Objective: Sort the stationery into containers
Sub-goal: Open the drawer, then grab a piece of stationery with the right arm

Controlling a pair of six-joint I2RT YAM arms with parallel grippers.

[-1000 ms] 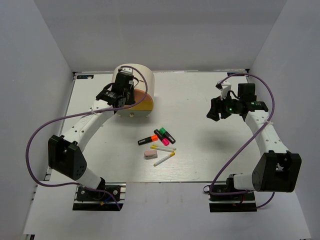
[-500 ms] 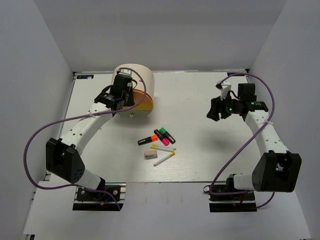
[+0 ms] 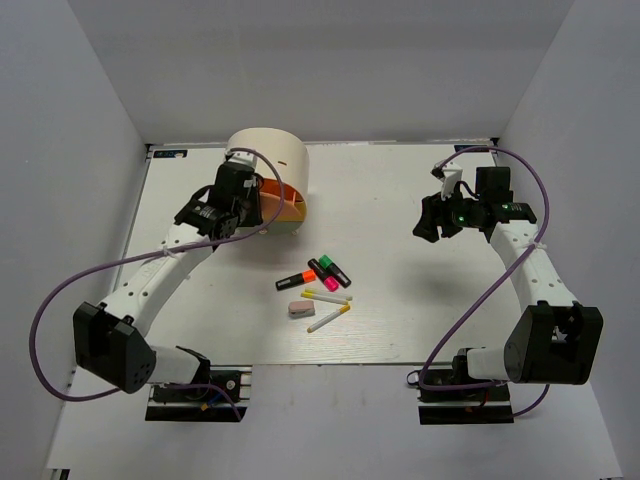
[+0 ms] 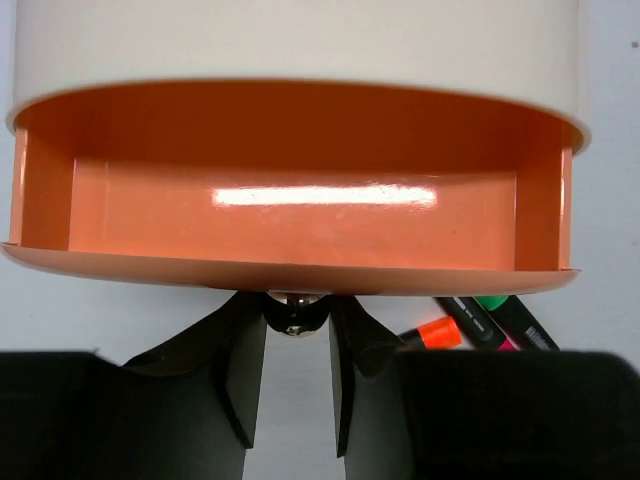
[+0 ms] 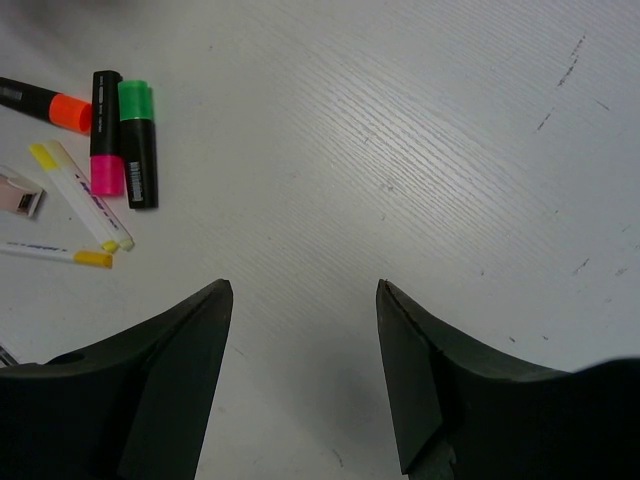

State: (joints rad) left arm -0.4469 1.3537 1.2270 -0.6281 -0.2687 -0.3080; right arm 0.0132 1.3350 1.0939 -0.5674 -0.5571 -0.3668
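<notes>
Left gripper [image 4: 295, 304]: pinching knob [image 4: 294, 315] of pulled-out orange drawer [image 4: 296, 222]
Right gripper [image 5: 303, 287]: fingers spread, over table [image 5: 450, 150] near right edge
Highlighters [image 3: 326, 272]: loose, mid-table

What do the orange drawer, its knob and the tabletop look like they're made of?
The orange drawer looks like glossy plastic, maybe lacquered metal: a bright streak of light reflects off its inside wall. The knob seems polished metal: small, round, shiny. The tabletop looks like matte white-painted or laminated wood, showing fine grain lines and scuffs.
</notes>
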